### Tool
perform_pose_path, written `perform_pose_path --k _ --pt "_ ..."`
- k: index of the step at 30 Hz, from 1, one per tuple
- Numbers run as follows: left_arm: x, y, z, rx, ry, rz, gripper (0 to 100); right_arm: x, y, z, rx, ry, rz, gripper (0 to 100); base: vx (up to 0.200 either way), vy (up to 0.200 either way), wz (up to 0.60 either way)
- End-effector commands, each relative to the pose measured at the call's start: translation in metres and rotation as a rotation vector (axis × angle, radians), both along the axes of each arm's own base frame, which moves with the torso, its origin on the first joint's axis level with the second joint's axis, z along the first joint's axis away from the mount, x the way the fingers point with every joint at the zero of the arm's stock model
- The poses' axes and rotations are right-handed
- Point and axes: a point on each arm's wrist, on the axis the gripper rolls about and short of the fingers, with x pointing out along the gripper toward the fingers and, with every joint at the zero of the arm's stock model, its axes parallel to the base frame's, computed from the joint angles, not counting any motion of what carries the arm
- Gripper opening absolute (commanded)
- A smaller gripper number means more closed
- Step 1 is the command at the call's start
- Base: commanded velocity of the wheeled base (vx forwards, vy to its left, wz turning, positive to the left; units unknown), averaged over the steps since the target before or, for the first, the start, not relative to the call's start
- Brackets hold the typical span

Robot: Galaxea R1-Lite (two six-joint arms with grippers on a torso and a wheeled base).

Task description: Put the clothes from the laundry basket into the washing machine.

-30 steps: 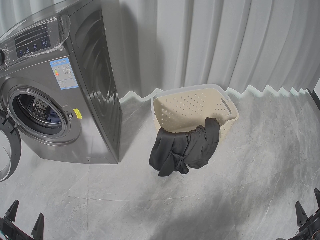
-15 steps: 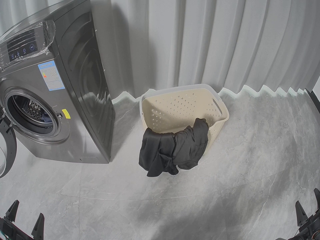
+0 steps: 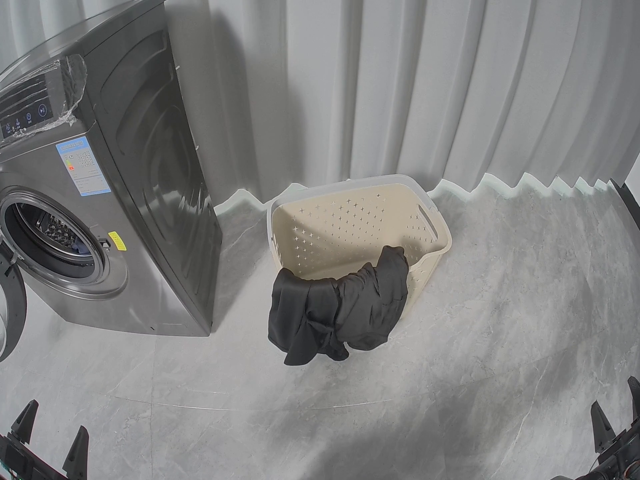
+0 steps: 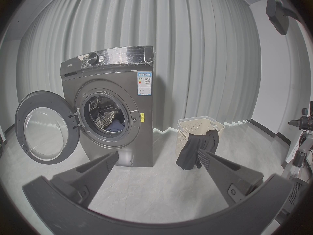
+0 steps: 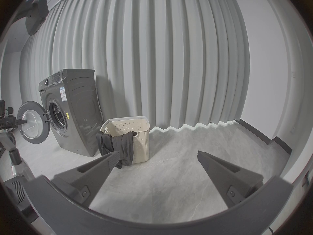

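Observation:
A cream laundry basket (image 3: 413,218) (image 4: 195,124) (image 5: 138,131) stands on the floor by the curtain. A dark garment (image 3: 333,311) (image 4: 195,147) (image 5: 117,146) hangs over its near rim and down to the floor. To the left stands the grey washing machine (image 3: 133,188) (image 4: 111,95) (image 5: 75,105), its round door (image 4: 45,128) (image 5: 31,123) swung open; something blue lies in the drum (image 4: 114,126). My left gripper (image 3: 52,428) (image 4: 156,155) is low at the near left, open and empty. My right gripper (image 3: 617,405) (image 5: 156,155) is low at the near right, open and empty. Both are far from the basket.
A white pleated curtain (image 3: 400,68) runs along the back wall. Grey marble-look floor (image 3: 400,401) lies open between me and the basket. A dark skirting edge (image 3: 630,198) shows at the far right.
The whole head view has shifted: washer and basket have slid left in the picture, so the camera moved. The garment and basket keep their places; both grippers moved with the camera.

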Motion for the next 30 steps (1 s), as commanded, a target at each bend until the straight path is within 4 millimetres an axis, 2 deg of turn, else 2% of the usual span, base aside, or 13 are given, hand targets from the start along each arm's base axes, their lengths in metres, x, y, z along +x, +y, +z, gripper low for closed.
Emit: perform_pose_path --k 1,8,14,26,28,29,30 --pt "0.000 0.000 -0.004 0.000 -0.003 0.000 100 0.000 0.000 -0.004 -0.001 -0.002 0.001 100 0.200 0.000 0.00" --pt "0.000 0.000 -0.004 -0.005 -0.001 0.000 100 0.000 0.000 -0.004 -0.001 -0.002 0.001 100 0.029 0.000 0.00" --pt "0.000 0.000 -0.004 -0.005 -0.001 0.000 100 0.000 0.000 -0.004 -0.001 -0.002 0.001 100 0.000 -0.200 0.00" --pt "0.000 0.000 -0.004 -0.003 -0.001 0.000 100 0.000 0.000 -0.003 0.006 -0.014 -0.006 100 0.000 0.000 0.00" --pt "0.000 0.000 -0.004 -0.003 -0.001 0.000 100 -0.006 0.000 0.020 0.007 -0.127 0.002 100 0.000 0.000 0.00" --pt "0.000 0.000 -0.004 -0.003 -0.001 0.000 100 -0.006 0.000 0.020 0.007 -0.127 0.002 100 0.000 0.000 0.00" --pt "0.000 0.000 -0.004 -0.003 -0.001 0.000 100 -0.017 0.000 0.051 0.029 -0.231 0.009 100 0.000 0.000 0.00"
